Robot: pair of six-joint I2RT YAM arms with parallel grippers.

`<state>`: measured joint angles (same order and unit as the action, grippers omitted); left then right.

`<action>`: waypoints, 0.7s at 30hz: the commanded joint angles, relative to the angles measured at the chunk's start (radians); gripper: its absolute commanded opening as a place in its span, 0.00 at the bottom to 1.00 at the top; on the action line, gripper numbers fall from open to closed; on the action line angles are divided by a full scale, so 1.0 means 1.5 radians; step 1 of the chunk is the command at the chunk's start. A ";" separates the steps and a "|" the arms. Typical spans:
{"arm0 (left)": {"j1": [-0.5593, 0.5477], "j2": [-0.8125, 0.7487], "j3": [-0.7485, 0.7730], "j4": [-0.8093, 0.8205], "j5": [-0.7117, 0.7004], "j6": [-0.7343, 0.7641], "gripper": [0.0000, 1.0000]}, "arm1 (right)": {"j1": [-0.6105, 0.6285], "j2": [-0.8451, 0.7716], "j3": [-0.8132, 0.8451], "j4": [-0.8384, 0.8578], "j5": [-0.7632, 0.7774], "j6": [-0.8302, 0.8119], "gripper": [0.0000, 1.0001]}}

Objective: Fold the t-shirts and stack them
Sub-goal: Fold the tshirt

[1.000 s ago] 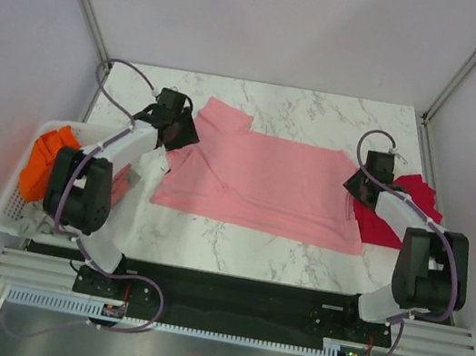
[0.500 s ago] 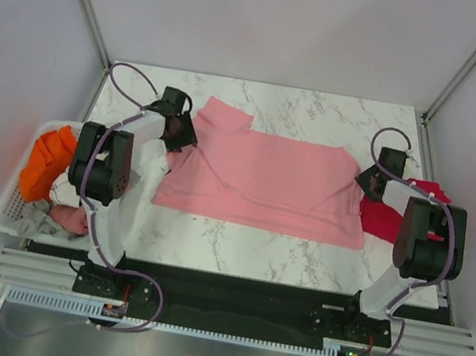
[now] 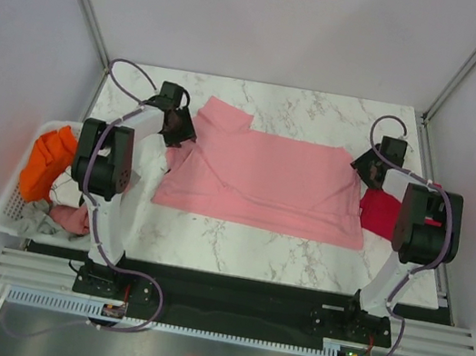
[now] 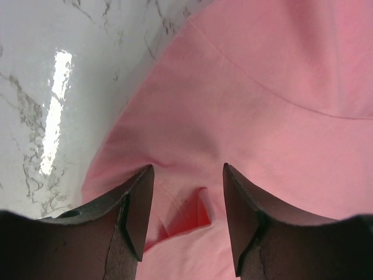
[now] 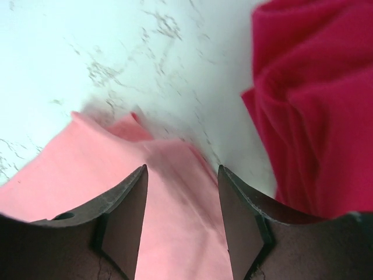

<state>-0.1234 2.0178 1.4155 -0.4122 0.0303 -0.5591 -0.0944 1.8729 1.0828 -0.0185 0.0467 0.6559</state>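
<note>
- The left jaws stand apart with nothing clamped. They hang low over the left end of the pink t-shirt (image 4: 262, 116), where a small raised crease of the cloth lies in the gap between them.
- The right jaws are also parted and hold nothing. They hang over the far right corner of the same shirt (image 5: 87, 186), with the corner's edge just ahead of the tips.
- The pink t-shirt (image 3: 265, 183) lies spread across the middle of the marble surface (image 3: 324, 110). It is mostly flat, with one sleeve (image 3: 226, 116) pointing to the far left.
- The red t-shirt (image 3: 379, 212) lies bunched at the right side of the surface, just beside the pink one and partly hidden by the right arm (image 3: 423, 225).
- From the right wrist, the red cloth (image 5: 315, 105) shows soft folds, and a strip of bare surface (image 5: 221, 105) separates it from the pink corner.
- A white basket (image 3: 5, 215) sits off the left edge, near the left arm (image 3: 98, 158). It holds an orange cloth (image 3: 47, 163) and some other crumpled pieces.
</note>
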 commanded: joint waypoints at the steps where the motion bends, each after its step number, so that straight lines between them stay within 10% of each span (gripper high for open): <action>1: 0.006 0.036 0.046 -0.013 0.005 0.026 0.57 | 0.008 0.045 0.057 0.015 -0.029 -0.020 0.59; 14: 0.062 0.052 0.026 -0.023 0.017 -0.001 0.56 | 0.024 0.134 0.187 -0.061 0.073 -0.011 0.53; 18: 0.072 0.038 0.012 -0.020 0.006 -0.006 0.56 | 0.023 0.145 0.209 -0.079 0.077 -0.011 0.29; 21: 0.071 0.028 0.005 -0.018 0.006 -0.004 0.56 | 0.024 0.131 0.192 -0.062 0.075 -0.016 0.31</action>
<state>-0.0246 2.0670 1.4609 -0.4019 0.0727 -0.5613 -0.0578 2.0747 1.3628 -0.0933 0.1238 0.6415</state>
